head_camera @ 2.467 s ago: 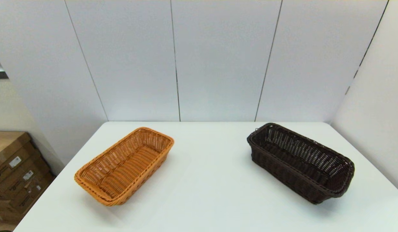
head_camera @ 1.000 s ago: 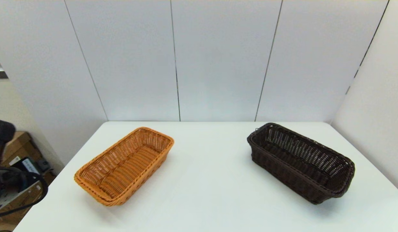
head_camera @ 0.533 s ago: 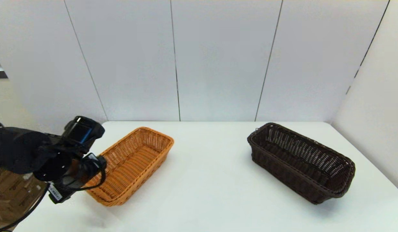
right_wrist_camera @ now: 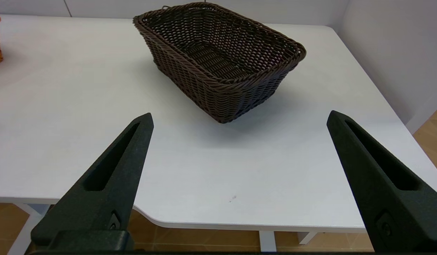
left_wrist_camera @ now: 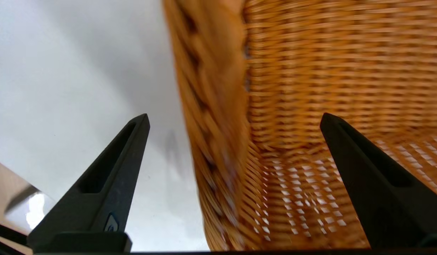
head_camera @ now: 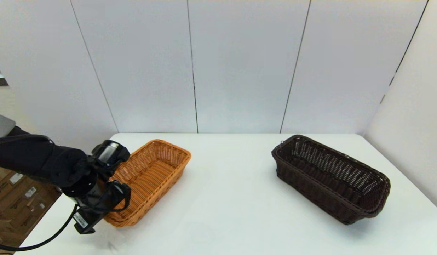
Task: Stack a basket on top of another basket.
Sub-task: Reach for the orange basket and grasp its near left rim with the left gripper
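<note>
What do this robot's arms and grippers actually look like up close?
The left arm is black, with a loose black cable and a small white label. Each gripper, left and right, has two long, pointed matte-black fingers with slot-shaped recesses.

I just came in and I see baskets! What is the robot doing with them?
The robot is supposed to stack one basket on the other, but they sit apart on the white table. Its left gripper is open, with the rim of the orange basket between its fingers, not yet grabbed. The right gripper is open too, held back off the table's near edge, facing the dark brown basket. Both baskets are empty.
</note>
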You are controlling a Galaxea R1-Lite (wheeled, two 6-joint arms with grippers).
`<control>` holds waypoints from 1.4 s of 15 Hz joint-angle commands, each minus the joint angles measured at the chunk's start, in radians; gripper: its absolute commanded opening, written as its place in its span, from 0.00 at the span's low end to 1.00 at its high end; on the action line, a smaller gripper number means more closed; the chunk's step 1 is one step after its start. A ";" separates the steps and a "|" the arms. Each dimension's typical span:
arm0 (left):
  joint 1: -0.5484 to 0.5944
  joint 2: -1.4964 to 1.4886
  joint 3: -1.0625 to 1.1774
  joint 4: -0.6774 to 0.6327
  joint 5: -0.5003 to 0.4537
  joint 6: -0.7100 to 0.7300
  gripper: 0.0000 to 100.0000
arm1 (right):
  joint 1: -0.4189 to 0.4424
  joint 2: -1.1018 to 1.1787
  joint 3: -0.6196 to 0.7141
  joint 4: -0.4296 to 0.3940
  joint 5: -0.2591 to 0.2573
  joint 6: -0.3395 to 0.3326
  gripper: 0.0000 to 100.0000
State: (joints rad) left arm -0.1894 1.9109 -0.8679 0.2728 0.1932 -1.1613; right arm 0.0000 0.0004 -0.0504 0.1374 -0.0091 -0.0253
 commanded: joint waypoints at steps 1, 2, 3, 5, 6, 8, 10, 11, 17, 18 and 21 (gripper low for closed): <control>0.048 0.020 0.004 0.000 -0.026 -0.011 1.00 | 0.000 -0.002 0.000 0.001 0.000 -0.001 1.00; 0.051 0.028 0.004 0.000 -0.031 -0.012 1.00 | 0.000 -0.002 0.000 0.001 0.000 -0.001 1.00; 0.054 0.031 0.004 0.000 -0.041 -0.015 1.00 | 0.000 -0.002 0.000 0.001 0.000 -0.002 1.00; 0.065 0.016 0.004 -0.001 -0.044 -0.014 1.00 | 0.000 -0.002 0.000 0.001 0.001 -0.002 1.00; 0.065 0.011 0.004 0.000 -0.061 -0.012 0.00 | 0.000 -0.002 0.000 0.001 0.001 -0.002 1.00; 0.067 0.010 0.004 0.002 -0.090 -0.011 0.00 | 0.000 -0.002 0.000 0.001 0.003 -0.002 1.00; 0.071 -0.003 0.004 0.002 -0.092 -0.009 0.00 | 0.000 -0.002 0.000 0.001 0.003 -0.004 1.00; 0.071 -0.006 0.006 0.000 -0.093 -0.008 0.00 | 0.000 -0.002 0.000 0.001 0.003 -0.004 1.00; 0.085 0.002 0.006 0.000 -0.126 -0.005 0.00 | 0.000 -0.002 0.000 0.001 0.003 -0.002 1.00; 0.085 0.004 0.006 0.000 -0.132 -0.005 0.00 | 0.000 -0.002 0.000 0.001 0.003 -0.002 1.00; 0.090 -0.010 0.006 0.000 -0.146 -0.003 0.00 | 0.000 -0.002 0.000 0.001 0.003 -0.002 1.00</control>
State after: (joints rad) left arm -0.1009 1.9123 -0.8619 0.2713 0.0474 -1.1574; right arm 0.0000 0.0004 -0.0504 0.1374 -0.0062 -0.0268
